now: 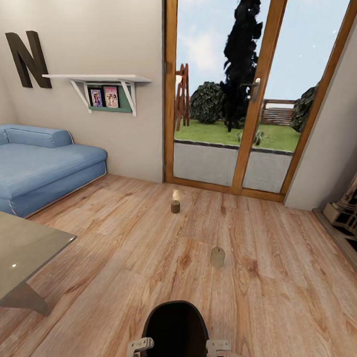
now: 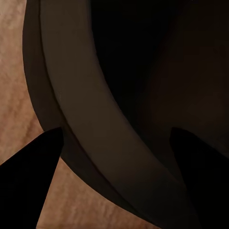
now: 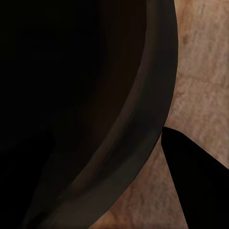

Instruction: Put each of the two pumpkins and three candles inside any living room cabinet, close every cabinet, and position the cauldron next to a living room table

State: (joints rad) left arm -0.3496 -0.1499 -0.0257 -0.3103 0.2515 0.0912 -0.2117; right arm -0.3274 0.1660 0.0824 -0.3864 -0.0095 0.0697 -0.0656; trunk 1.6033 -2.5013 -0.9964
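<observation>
Both hands sit at the cauldron (image 1: pixel 176 330), low at six o'clock in my head view: left hand (image 2: pixel 114 157) straddling its rim with one finger inside and one outside, right hand (image 3: pixel 143 157) the same on the opposite rim; I cannot tell whether either is clenched on it. Two candles stand on the wooden floor (image 1: pixel 119 238), one (image 1: pixel 217 256) near twelve o'clock of the cauldron, another (image 1: pixel 175 206) farther toward the glass door (image 1: pixel 224 92). A grey surface (image 1: pixel 19 249) lies at nine o'clock, a blue sofa (image 1: pixel 39 167) beyond.
</observation>
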